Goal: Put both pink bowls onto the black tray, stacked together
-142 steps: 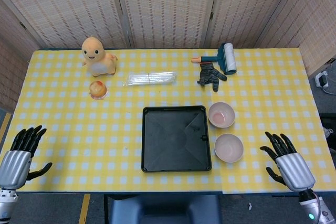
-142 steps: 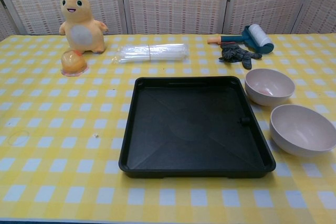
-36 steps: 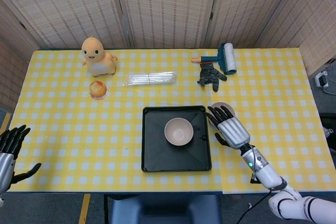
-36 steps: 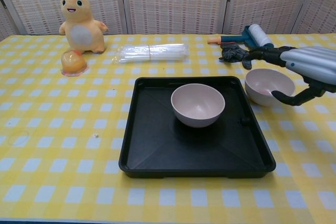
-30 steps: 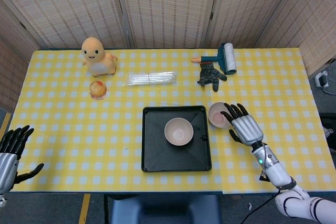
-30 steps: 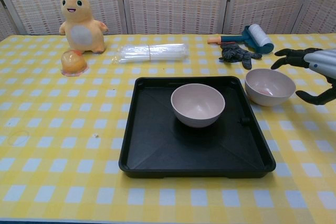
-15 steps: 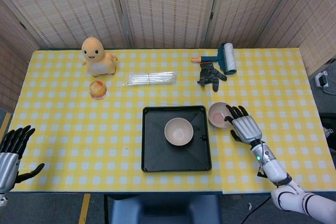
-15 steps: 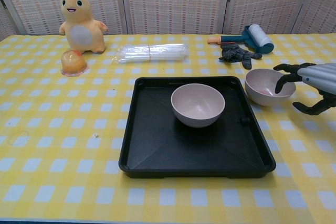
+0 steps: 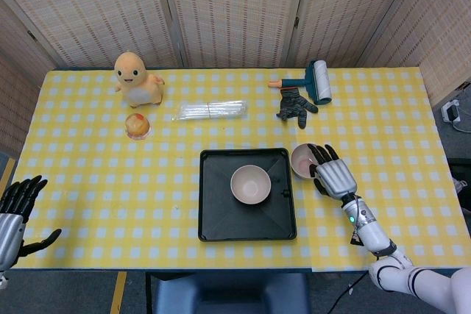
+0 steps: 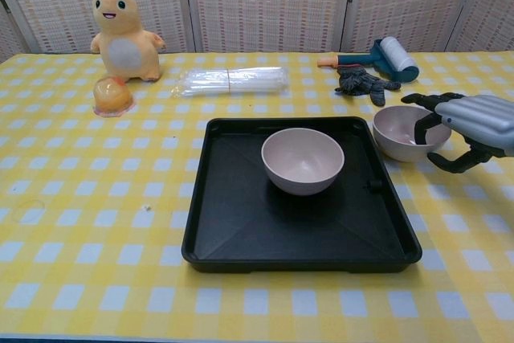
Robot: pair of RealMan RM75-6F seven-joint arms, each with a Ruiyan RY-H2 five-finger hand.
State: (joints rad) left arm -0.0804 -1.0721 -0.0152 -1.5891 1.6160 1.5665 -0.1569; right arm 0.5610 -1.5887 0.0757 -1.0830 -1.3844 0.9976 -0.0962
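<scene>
One pink bowl stands upright in the middle of the black tray. The second pink bowl sits on the cloth just right of the tray's far corner. My right hand is at that bowl's right rim: its fingers hook over the rim into the bowl and the thumb presses the outer wall, pinching it. The bowl still rests on the table. My left hand hangs at the table's near left edge, fingers spread, holding nothing.
At the back stand an orange plush toy, a small orange jelly cup, a clear plastic packet, a dark glove and a lint roller. Yellow checked cloth covers the table.
My right hand has shifted left and closed its fingers over the second bowl's rim; the bowl has slid slightly toward the tray. The left hand has moved slightly.
</scene>
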